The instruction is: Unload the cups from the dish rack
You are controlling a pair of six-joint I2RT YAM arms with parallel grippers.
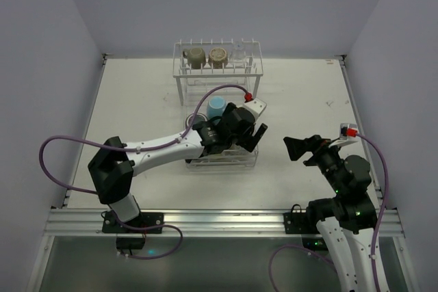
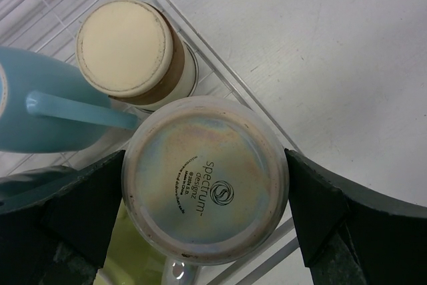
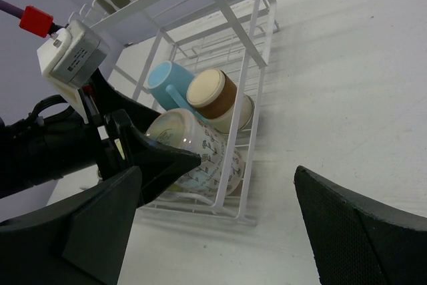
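Nothing's unloaded onto the tabletop (image 1: 137,100) yet; the cups (image 1: 217,56) all sit in the dish rack (image 1: 219,73). My left gripper (image 2: 205,205) is closing on a printed white cup (image 3: 197,148) (upside down) in the near basket, right gripper (image 3: 217,191) spread wide, empty.

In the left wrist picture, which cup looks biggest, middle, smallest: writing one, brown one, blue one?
Biggest: writing cup, though it's nearest the camera. Then brown cup and blue cup look alike; blue is cut off, so unsure.
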